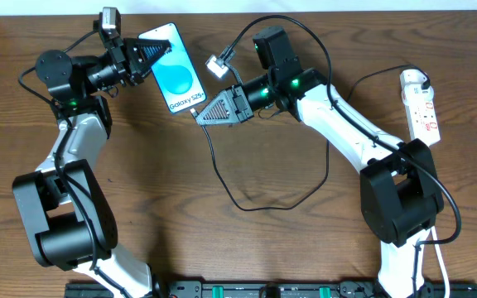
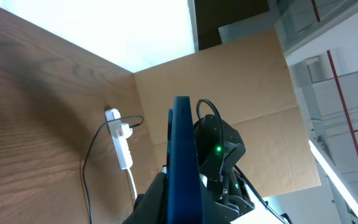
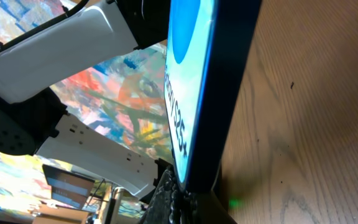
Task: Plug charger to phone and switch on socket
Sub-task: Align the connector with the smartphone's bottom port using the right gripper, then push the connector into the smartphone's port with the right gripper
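Over the table, from the overhead camera: clamps the phone by its upper-left end with the left gripper, fingers shut on it. Shows the phone aslant over the brown wooden table, screen up, bright blue with a white band of text toward its lower-right end; lifted well clear of the wood. Meets that lower-right end with the right gripper, closed and pinching the end of the charger; connector tip showing past the fingers, but cannot tell whether seated in the phone. Sends the thin black cable down from there, round in a wide loop and back up behind the right arm. Places the socket at the table's right edge, well apart from the phone, white with small red marks, a black lead reaching its far end.

From the left wrist: sees the phone edge-on, a thin blue slab upright between the dark fingers. Beyond it, catches the right arm with a green light, the socket lying on the wood to the left, and a brown cardboard panel behind.

From the right wrist: fills the middle with the phone's dark edge and lit screen, close beside the wood grain, its lower end touching the black closed fingers at the bottom. Takes in white arm casing at upper left.
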Action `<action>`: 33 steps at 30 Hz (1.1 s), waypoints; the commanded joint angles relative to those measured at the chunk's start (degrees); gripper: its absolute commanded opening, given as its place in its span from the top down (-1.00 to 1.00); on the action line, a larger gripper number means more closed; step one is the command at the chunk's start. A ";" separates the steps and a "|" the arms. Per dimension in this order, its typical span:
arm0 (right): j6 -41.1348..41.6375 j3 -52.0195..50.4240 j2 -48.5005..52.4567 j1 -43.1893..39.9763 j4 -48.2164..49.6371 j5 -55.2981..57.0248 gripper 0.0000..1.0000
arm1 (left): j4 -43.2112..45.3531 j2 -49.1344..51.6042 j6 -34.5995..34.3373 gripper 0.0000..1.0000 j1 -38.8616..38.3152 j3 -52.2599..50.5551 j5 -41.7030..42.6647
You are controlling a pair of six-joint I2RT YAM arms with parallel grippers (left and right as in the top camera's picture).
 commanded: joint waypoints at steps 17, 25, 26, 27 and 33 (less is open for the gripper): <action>3.76 0.15 -0.15 0.46 2.32 0.55 0.98 | 0.72 -1.60 1.22 0.86 -1.09 0.94 0.76; 3.50 0.13 -0.15 0.42 -0.09 0.37 0.98 | 0.72 -1.60 2.97 0.86 0.04 0.96 0.46; 3.15 0.13 -0.15 0.42 -0.76 0.33 0.98 | 0.72 -1.60 2.97 0.86 0.26 0.94 0.24; 3.02 0.11 -0.13 0.42 -1.29 0.35 0.98 | 0.70 -1.60 2.99 0.86 0.52 0.96 0.02; 3.04 0.09 -0.15 0.59 -1.55 0.31 0.98 | 0.70 -1.60 4.92 0.86 0.63 0.94 -0.79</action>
